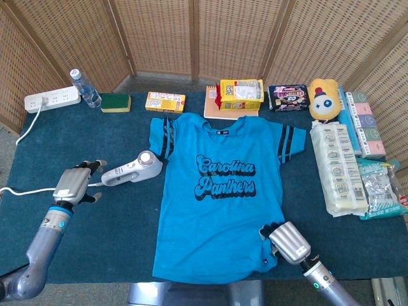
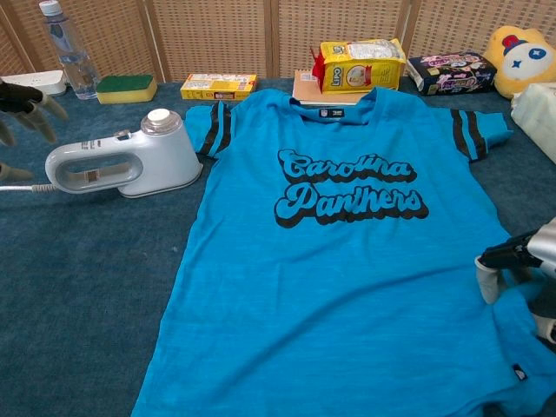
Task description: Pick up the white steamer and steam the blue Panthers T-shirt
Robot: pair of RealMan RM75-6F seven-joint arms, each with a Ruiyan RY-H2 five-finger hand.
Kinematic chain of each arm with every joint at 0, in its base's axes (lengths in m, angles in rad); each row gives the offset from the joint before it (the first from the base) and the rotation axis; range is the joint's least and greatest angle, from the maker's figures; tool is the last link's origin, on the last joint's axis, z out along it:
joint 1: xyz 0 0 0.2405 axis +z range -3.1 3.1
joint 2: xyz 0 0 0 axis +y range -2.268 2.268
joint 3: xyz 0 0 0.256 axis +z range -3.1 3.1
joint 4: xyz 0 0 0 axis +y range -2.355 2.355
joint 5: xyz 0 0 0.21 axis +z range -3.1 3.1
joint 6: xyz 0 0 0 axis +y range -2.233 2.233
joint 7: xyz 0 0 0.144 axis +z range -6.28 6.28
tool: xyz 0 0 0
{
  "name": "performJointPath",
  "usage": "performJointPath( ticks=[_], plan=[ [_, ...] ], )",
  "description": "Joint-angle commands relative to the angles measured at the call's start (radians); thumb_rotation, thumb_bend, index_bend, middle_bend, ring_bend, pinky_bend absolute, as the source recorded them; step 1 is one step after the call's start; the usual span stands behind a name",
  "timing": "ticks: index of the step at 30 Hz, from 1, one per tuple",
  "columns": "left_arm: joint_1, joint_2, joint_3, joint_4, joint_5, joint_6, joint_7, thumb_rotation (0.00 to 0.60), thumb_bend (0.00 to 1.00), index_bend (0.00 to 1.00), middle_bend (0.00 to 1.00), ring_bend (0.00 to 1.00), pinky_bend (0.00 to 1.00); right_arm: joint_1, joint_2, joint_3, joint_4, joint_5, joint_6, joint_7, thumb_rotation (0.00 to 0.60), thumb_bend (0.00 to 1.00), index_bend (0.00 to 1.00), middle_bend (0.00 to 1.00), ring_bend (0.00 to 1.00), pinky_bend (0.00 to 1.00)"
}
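White plastic handheld steamer [image 1: 131,169] on the dark blue table cover, long axis running left-right, just right of the empty, spread-fingered left hand [image 1: 75,183]; right hand [image 1: 285,241] far off, pinning the blue Panthers T-shirt [image 1: 221,191].
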Motion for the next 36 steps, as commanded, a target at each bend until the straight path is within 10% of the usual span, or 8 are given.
performJointPath(
  ticks=[1, 15, 36],
  plan=[
    [-0.075, -0.102, -0.030, 0.080, -0.081, 0.008, 0.068, 0.559, 0.28, 0.18, 0.31, 0.21, 0.31, -0.001, -0.001, 0.002, 0.008, 0.006, 0.001, 0.009, 0.600, 0.57, 0.59, 0.55, 0.60, 0.78],
    [-0.150, -0.321, -0.024, 0.289, -0.063, 0.145, 0.115, 0.570, 0.37, 0.18, 0.31, 0.21, 0.36, -0.009, 0.023, 0.009, 0.008, 0.016, 0.031, 0.033, 0.600, 0.57, 0.60, 0.55, 0.61, 0.78],
    [-0.203, -0.392, -0.023, 0.419, -0.099, 0.092, 0.166, 0.563, 0.38, 0.18, 0.31, 0.21, 0.37, -0.023, 0.052, 0.016, -0.008, 0.033, 0.050, 0.049, 0.600, 0.57, 0.60, 0.55, 0.61, 0.78]
  ],
)
